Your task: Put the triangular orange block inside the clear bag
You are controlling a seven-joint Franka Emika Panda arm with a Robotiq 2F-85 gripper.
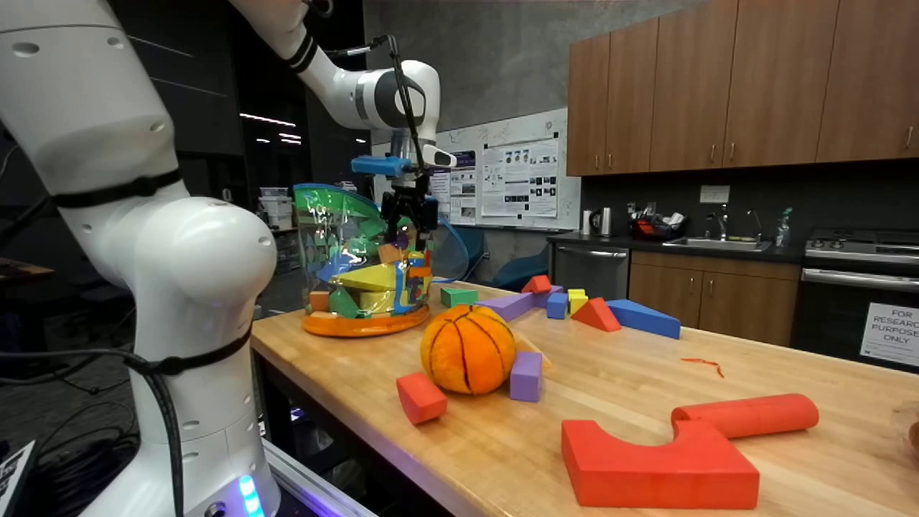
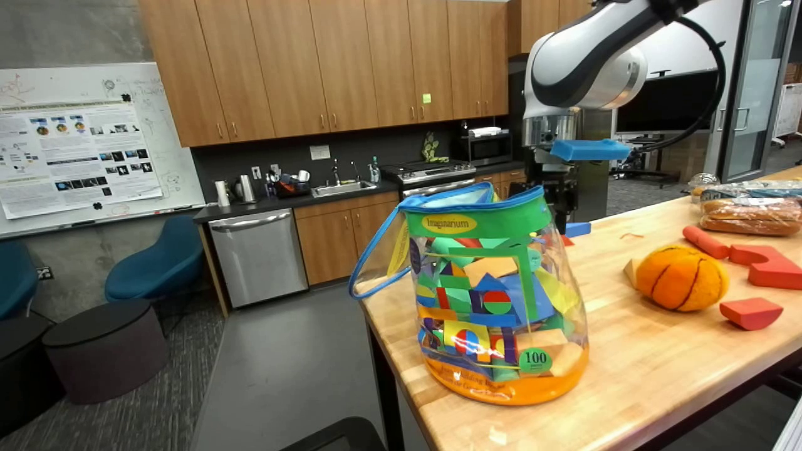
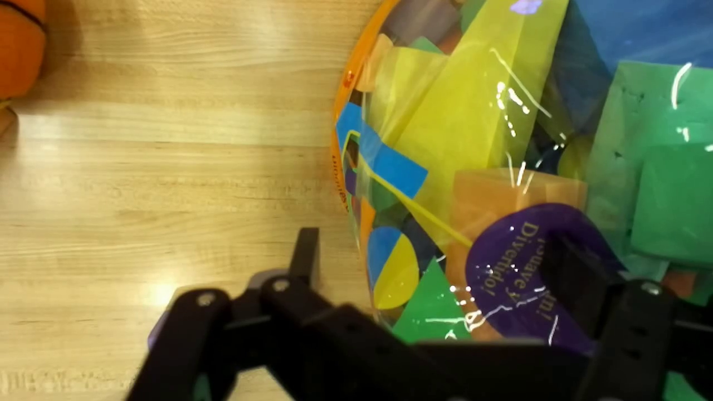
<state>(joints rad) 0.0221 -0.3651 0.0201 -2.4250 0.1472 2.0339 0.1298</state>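
Gripper (image 3: 431,239): hangs pointing down close by the rim of the clear bag (image 2: 501,220) in both exterior views; in the wrist view one of its fingers (image 3: 305,253) shows over the table (image 3: 195,184), the other over the bag's purple label (image 3: 512,248); whether either touches the plastic, I cannot tell
Jaws: spread wide apart, as the wrist view shows
Triangular orange block (image 1: 594,316): outside the bag in an exterior view, resting on the table well apart from it, its triangular face showing; it sits between a yellow block (image 1: 576,300) and a long blue wedge (image 1: 644,318); whether it touches the blue one, I cannot tell
Clear bag: upright near a table corner, its orange base on the wood; the green upper rim is edged in blue and marked "Imaginarium"; coloured blocks show through the wall; a blue-edged flap (image 2: 398,250) hangs out to the side
Orange ball (image 1: 468,350): rests between the bag and the red arch (image 1: 668,474); a purple block (image 1: 526,376) stands just beside it; a red block (image 1: 421,397) lies near it
Red arch: lies flat; a red cylinder (image 1: 747,415) lies close against it
Beyond the ball, in an exterior view: a green block (image 1: 458,296), a small blue block (image 1: 556,305), purple pieces (image 1: 508,306) and a second red-orange block (image 1: 537,285) with sloping sides
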